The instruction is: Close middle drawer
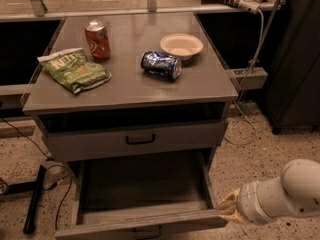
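The middle drawer (142, 219) is pulled far out of the grey cabinet, and its deep boxy inside is empty. Its flat front runs along the bottom of the view, with the small black bar handle (147, 231) at the lower edge. My gripper (227, 209) is at the lower right, at the end of the white arm (285, 194). It is right by the drawer front's right corner; I cannot tell whether it touches. The top drawer (135, 140) above is pushed in.
On the cabinet top (200, 84) are an upright red can (97, 39), a green chip bag (75, 70), a blue can on its side (161, 65) and a beige bowl (181, 45). Cables and a black bar (35, 199) lie on the floor at left. A dark cabinet (295, 59) stands at right.
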Tool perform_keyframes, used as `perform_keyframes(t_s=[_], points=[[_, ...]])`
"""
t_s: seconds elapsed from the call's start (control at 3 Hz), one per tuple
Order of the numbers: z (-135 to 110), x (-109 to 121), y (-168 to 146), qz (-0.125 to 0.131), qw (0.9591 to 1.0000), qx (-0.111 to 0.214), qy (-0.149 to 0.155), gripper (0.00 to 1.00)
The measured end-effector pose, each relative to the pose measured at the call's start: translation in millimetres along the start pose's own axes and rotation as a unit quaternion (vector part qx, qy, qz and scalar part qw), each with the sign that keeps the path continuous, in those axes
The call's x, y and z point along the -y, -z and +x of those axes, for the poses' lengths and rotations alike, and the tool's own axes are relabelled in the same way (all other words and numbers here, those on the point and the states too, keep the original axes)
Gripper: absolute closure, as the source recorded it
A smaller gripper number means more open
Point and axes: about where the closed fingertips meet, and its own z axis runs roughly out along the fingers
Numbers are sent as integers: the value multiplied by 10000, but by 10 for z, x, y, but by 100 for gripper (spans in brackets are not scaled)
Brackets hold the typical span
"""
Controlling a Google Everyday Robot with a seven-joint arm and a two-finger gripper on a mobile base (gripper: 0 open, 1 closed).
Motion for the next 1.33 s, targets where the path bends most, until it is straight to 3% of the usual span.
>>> perform_keyframes(t_s=[0.33,0.67,1.33], points=[[168,-33,-491,7,9994,302,-161,100],[168,-33,-491,7,9994,302,-161,100],[347,5,-1004,-44,9986,475,-229,100]])
